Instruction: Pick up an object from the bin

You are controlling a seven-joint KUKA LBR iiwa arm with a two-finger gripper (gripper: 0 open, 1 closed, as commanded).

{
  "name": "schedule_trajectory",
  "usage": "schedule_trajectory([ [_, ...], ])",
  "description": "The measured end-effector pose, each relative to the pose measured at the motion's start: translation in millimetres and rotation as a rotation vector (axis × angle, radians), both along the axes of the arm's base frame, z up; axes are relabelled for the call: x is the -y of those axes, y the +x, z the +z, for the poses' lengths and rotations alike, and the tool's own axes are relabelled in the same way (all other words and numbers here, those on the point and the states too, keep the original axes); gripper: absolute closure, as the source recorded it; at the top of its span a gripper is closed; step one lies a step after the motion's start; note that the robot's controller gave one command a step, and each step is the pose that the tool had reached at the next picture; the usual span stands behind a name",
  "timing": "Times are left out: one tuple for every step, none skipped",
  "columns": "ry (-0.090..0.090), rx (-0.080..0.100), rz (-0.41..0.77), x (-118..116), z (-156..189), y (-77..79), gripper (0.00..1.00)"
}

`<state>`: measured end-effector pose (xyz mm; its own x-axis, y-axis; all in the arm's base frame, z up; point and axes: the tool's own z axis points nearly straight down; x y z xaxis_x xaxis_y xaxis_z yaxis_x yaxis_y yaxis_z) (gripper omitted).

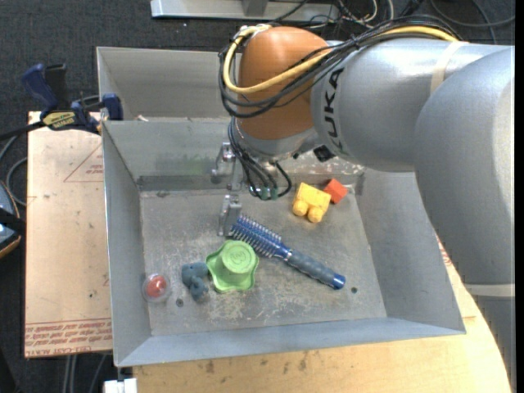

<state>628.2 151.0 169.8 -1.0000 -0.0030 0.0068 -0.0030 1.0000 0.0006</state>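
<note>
Over the middle of the grey bin point(123, 219), in the camera view, the gripper point(229, 219) hangs low from the orange-capped wrist, its tip close above the floor and just beside the bristle end of a blue hairbrush point(282, 248). How far the gripper is open I cannot tell, and nothing can be made out in its hold. By that, the pick looks not yet done: the descent seems nearly complete, while closing on something and lifting it out are left.

The blue hairbrush is the nearest thing. It lies flat and slanted, bristle head toward the gripper, its slim handle running away to the lower right. Touching the head on the near side is a green scalloped cup point(232, 267). A small blue-grey lump point(195, 278) and a reddish ball point(154, 286) lie further left; a yellow block point(311, 201) and an orange piece point(336, 191) sit apart on the right.
</note>
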Motion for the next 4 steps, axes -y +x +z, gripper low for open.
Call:
schedule_trajectory([
  [0.002, 0.008, 0.276, 12.5, -90.1, -28.2, 0.00],
  [0.007, 0.021, 0.599, 91.9, -92.4, 23.7, 0.00],
  [-0.001, 0.014, 0.672, 166.2, -56.0, 14.3, 0.00],
  [0.006, 0.014, 0.328, 220.4, -94.1, 22.5, 0.00],
])
